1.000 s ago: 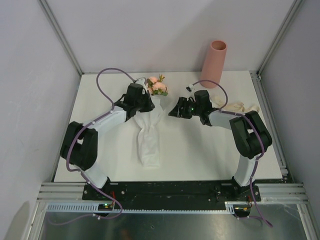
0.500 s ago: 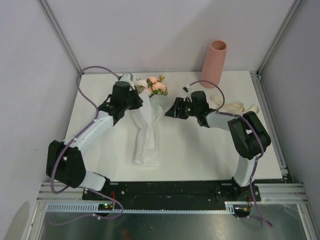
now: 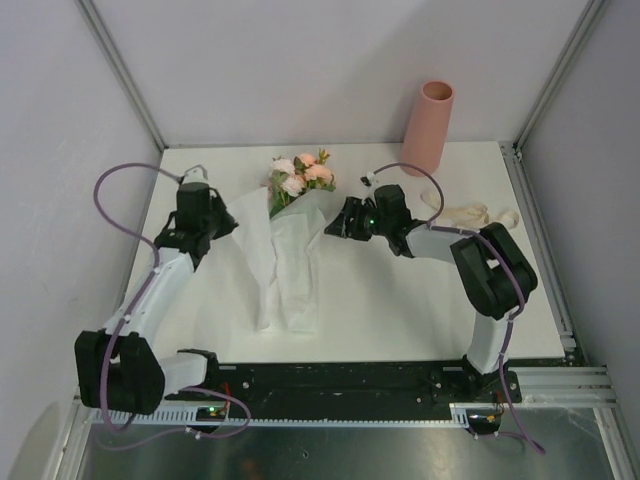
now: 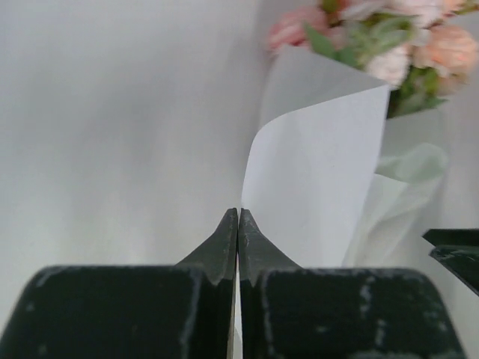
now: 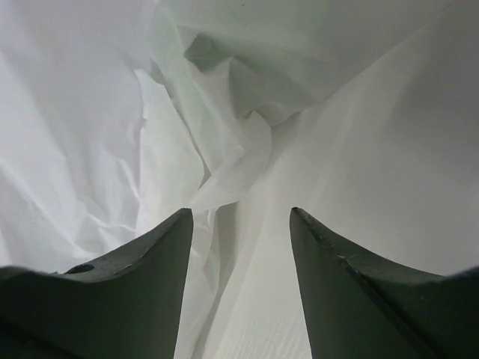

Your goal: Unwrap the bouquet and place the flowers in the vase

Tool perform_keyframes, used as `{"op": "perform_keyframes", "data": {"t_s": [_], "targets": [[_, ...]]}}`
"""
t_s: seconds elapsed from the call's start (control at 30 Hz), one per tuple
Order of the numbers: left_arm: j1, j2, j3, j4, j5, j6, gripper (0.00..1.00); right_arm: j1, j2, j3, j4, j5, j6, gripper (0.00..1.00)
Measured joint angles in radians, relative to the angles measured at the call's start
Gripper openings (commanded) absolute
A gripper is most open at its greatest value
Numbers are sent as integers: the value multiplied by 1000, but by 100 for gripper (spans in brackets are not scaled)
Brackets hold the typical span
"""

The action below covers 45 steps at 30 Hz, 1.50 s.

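Observation:
The bouquet lies mid-table with its pink and peach flowers (image 3: 302,176) pointing to the back. Its white paper (image 3: 291,272) is partly opened, one flap drawn out to the left. My left gripper (image 3: 229,216) is shut on that flap's edge. In the left wrist view the gripper (image 4: 238,214) pinches the thin sheet, the flap (image 4: 322,172) curls ahead and the flowers (image 4: 374,37) lie beyond. My right gripper (image 3: 334,223) is open at the wrap's right side. In its wrist view the gripper (image 5: 241,217) faces crumpled paper (image 5: 224,112). The salmon-pink vase (image 3: 429,127) stands upright at the back right.
A cream ribbon (image 3: 472,213) lies on the table behind my right forearm, in front of the vase. Grey enclosure walls and metal posts close in the back and both sides. The arm bases sit on the rail at the near edge.
My left gripper shut on the paper's edge and drew it left, away from the flowers, opening the flap. The right gripper crept slightly left toward the wrap and stayed open.

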Motion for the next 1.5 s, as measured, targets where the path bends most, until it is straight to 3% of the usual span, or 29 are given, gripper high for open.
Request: {"op": "perform_keyframes", "data": {"t_s": [0.17,0.5,0.57,0.7,0.77,1.13,1.5], "targets": [[80,-27,-47,-30,-36,-1,0,12,64,47,-5,31,18,60],[146,62,-49,-49,-36,-5,0,20,180,169,6,38,68,56],[172,79,-49,-50,-37,-13,0,20,196,187,6,39,74,45],[227,116,-39,-55,-38,-28,0,16,224,223,5,43,88,9],[252,147,-19,-56,-38,-31,0,15,232,232,7,46,98,2],[397,270,18,-56,-79,-57,0,-19,268,249,11,49,103,0],[408,307,35,-64,-119,-101,3,-37,273,271,-1,59,95,0]]}}
